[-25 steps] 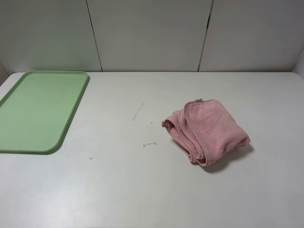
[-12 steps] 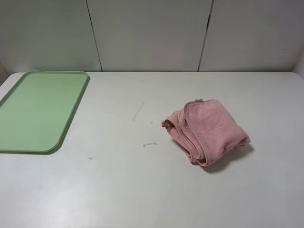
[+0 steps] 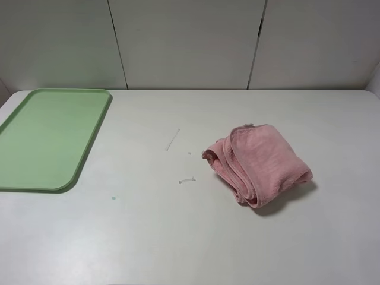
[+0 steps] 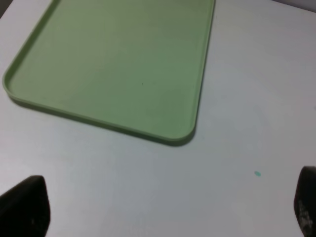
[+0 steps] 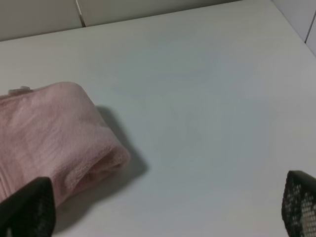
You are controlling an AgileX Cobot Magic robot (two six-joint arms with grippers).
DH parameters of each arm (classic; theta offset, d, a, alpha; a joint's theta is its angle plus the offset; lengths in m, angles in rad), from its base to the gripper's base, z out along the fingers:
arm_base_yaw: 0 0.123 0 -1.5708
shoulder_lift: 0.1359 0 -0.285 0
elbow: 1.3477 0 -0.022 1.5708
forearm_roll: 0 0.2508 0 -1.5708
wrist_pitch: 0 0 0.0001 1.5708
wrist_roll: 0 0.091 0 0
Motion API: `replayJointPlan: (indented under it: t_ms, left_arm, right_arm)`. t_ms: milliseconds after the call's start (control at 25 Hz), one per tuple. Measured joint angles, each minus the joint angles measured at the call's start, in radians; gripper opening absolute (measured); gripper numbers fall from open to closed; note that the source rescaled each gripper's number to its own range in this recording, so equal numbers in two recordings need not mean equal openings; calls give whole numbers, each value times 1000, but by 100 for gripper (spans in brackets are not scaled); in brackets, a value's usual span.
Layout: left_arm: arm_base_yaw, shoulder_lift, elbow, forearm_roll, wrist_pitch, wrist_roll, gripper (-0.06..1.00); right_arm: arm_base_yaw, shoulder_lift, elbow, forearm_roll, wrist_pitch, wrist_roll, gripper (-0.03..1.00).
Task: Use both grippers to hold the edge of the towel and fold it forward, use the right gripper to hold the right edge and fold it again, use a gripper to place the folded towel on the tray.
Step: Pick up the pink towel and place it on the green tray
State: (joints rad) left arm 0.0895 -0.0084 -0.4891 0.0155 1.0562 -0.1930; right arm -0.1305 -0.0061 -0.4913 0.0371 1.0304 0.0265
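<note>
Exterior high view: shows the towel (image 3: 258,163) lying loosely folded and bunched on the white table (image 3: 178,237), on the right arm's side, with several hem layers stacked along its near-left face. Shows the tray (image 3: 47,139) flat on the table on the left arm's side, well apart from the towel, bare inside. Backed by pale wall panels (image 3: 184,41). Left wrist view: shows the left tool (image 4: 165,205) spread wide, with only the two black fingertips (image 4: 24,210) in frame at opposite sides. Holds nothing; spans bare table between the fingers. Places the tray (image 4: 118,64) ahead of the tool, its rounded near corner closest and clear of both fingers. Places a small teal speck (image 4: 257,173) on the table just ahead of one fingertip. Right wrist view: shows the right tool (image 5: 164,205) likewise spread wide, with only the fingertips (image 5: 27,210) visible. Grips nothing. Places the towel (image 5: 49,133) ahead of one fingertip and off to that side, its rounded fold facing the gap; contact with that fingertip cannot be told. Shows a small tag (image 5: 19,90) at the towel's far edge. Leaves bare table ahead of the other fingertip.
</note>
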Motion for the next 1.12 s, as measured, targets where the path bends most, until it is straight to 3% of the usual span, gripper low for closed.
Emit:
replayJointPlan:
  t_ms: [280, 640, 880, 1120]
  left_arm:
    - [0, 15, -14, 2, 14, 15, 100]
    - [-10, 337, -206, 8, 28, 131, 100]
    - [-113, 501, -269, 0, 22, 166, 100]
    - [-269, 742, -313, 0, -63, 157, 100]
  right_arm:
    - [0, 0, 0, 0, 0, 0, 100]
    - [0, 0, 0, 0, 0, 0, 100]
    - [0, 0, 0, 0, 0, 0, 100]
    - [0, 0, 0, 0, 0, 0, 100]
